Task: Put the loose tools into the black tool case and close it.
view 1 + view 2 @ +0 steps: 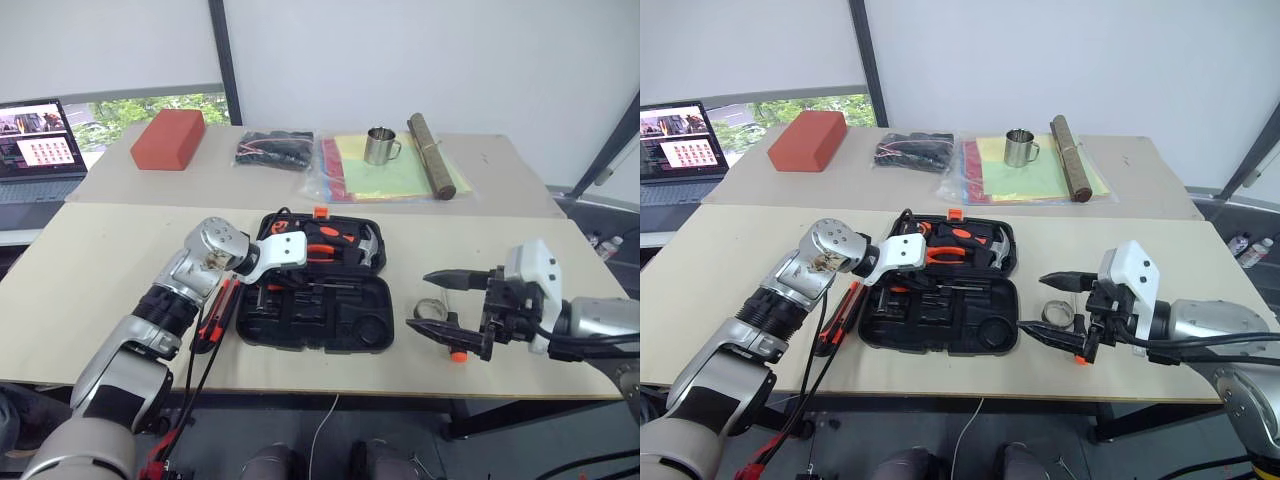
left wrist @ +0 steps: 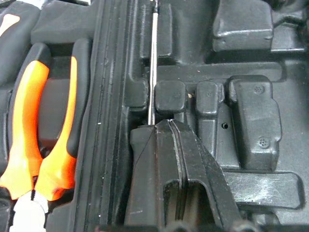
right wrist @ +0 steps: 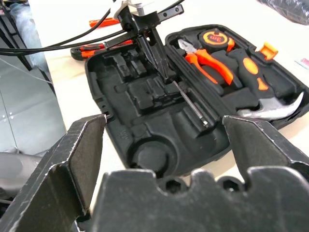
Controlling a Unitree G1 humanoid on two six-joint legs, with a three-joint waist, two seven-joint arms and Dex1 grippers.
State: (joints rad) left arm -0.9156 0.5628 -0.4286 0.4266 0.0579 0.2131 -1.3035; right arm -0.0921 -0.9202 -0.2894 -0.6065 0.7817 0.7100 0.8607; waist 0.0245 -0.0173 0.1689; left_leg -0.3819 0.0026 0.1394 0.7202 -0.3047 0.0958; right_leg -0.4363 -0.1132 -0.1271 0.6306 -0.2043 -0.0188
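While left claw (image 3: 164,72) rests shut against screwdriver (image 3: 193,104), shaft lengthwise along case (image 3: 145,159); right claw (image 1: 440,300) spread

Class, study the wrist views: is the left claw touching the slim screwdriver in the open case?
Touching. In the right wrist view the left claw, shut, rests against the slim screwdriver at its near end, its metal shaft running on over the black tool case.

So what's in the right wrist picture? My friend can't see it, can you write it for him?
The left gripper is shut, empty, against a slim screwdriver over the open black tool case. Orange-handled pliers, a tape measure and a hammer sit in it, and the right gripper is open in front.
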